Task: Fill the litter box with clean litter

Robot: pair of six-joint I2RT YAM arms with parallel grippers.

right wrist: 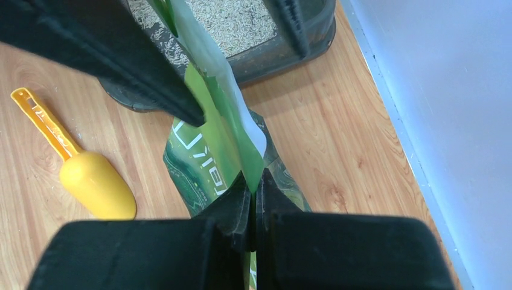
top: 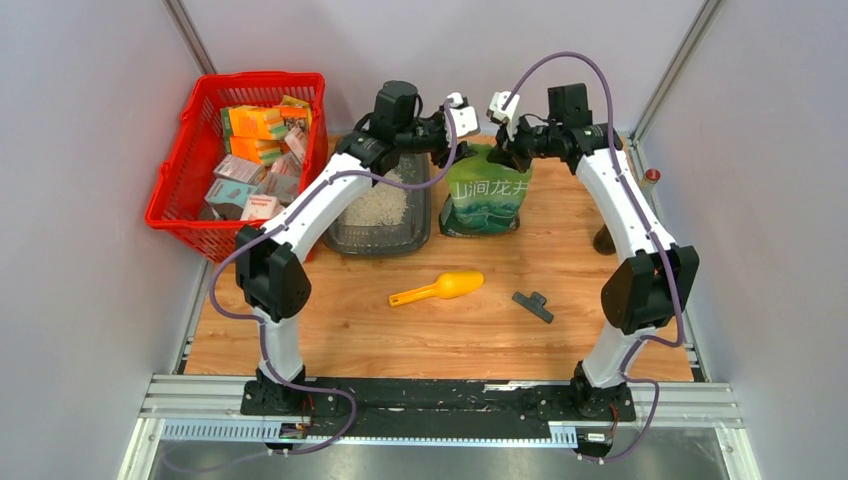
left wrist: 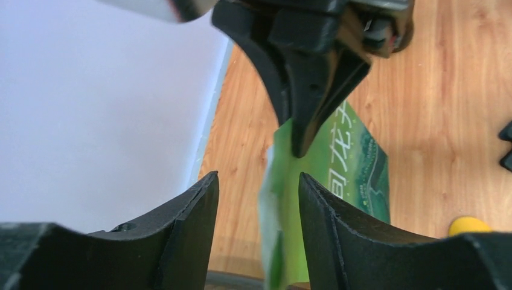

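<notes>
The dark grey litter box (top: 381, 247) lies at the back of the table, pale clean litter (top: 380, 205) covering its floor. A green printed bag (top: 487, 196) stands upright just right of it. My right gripper (right wrist: 253, 179) is shut on the bag's top edge (right wrist: 241, 142). My left gripper (left wrist: 256, 178) is open, and the bag's top edge (left wrist: 273, 217) stands between its fingers without touching either. Both grippers meet above the bag, left gripper (top: 468, 138) and right gripper (top: 503, 150). The litter box wall (right wrist: 284, 51) and litter (right wrist: 235, 21) also show in the right wrist view.
A red mesh basket (top: 175, 215) with several cartons sits at the back left, beside the litter box. A yellow scoop (top: 440, 288) and a black clip (top: 532, 305) lie on the wood in front. White walls close in on both sides.
</notes>
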